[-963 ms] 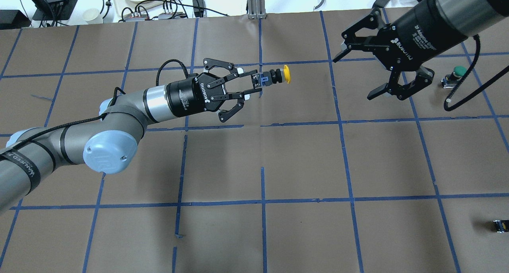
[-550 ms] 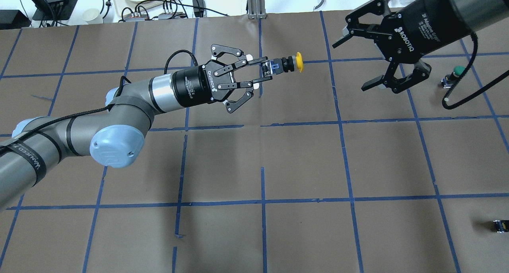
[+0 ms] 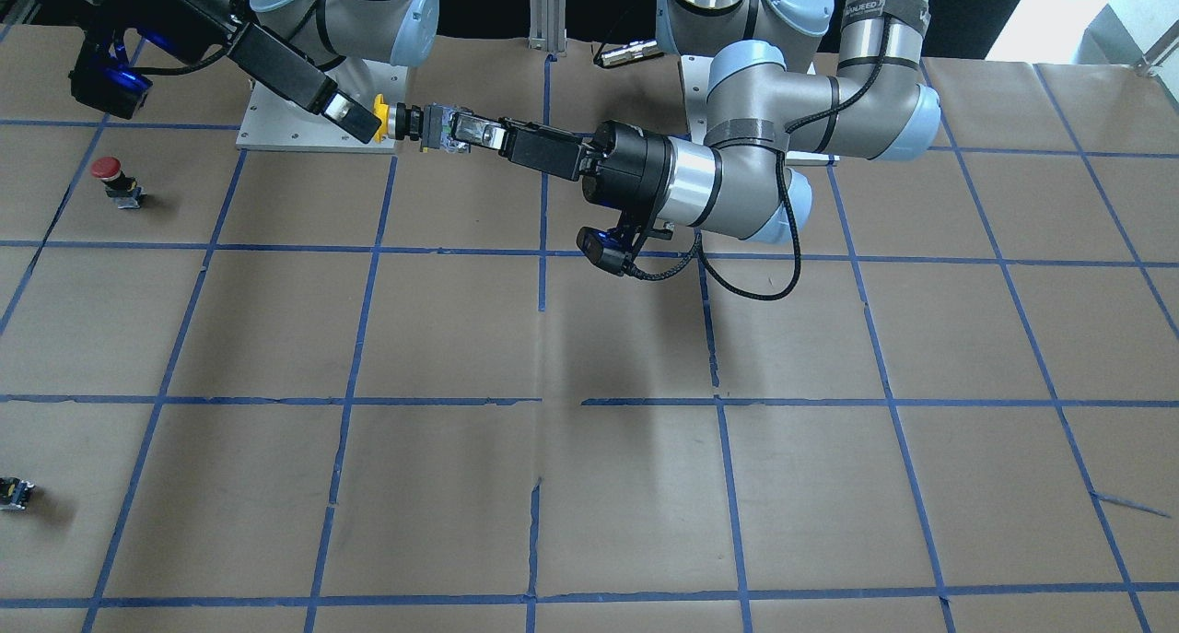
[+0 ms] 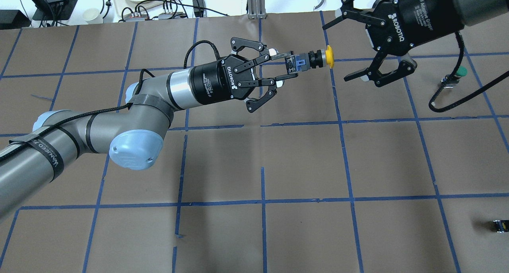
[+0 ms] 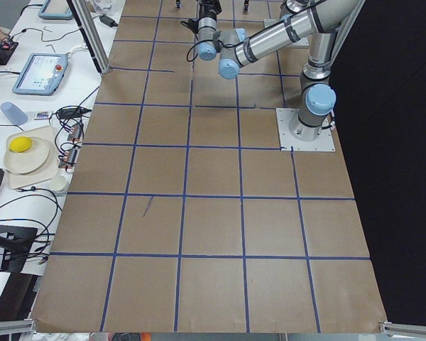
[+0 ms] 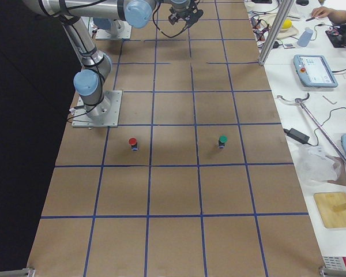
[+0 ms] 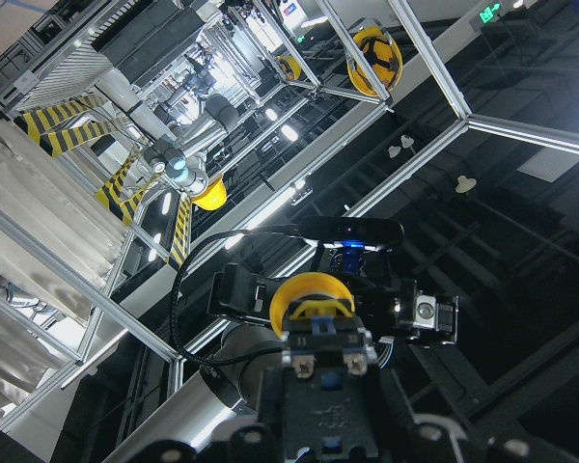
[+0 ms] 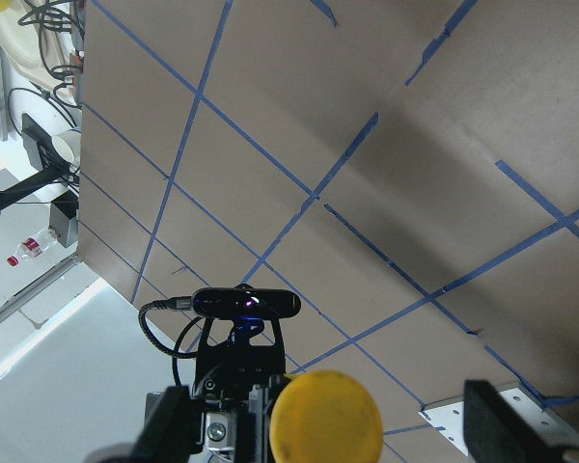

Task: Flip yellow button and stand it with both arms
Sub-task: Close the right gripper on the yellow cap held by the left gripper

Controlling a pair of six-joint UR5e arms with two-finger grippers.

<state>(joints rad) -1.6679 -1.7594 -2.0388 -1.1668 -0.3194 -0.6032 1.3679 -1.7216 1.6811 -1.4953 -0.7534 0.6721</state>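
Observation:
My left gripper (image 4: 293, 65) is shut on the black and grey body of the yellow button (image 4: 329, 57). It holds the button level in the air, cap pointing at my right gripper (image 4: 334, 53). The right gripper is open, and the cap sits about level with its fingertips, between them and not gripped. In the front-facing view the button (image 3: 379, 120) lies between the left gripper (image 3: 479, 134) and the right gripper (image 3: 364, 122). The left wrist view shows the button (image 7: 309, 294) from behind. The right wrist view shows the cap (image 8: 326, 420) face-on between the right fingers (image 8: 507, 424).
A red-capped button (image 3: 108, 168) and a green-capped button (image 4: 460, 70) stand on the brown taped table on the robot's right side. Cables and a tray sit beyond the far edge.
The left arm has carried the button right and farther away, toward the right gripper. The right gripper moved in to meet it, so the cap now lies between its open fingers.

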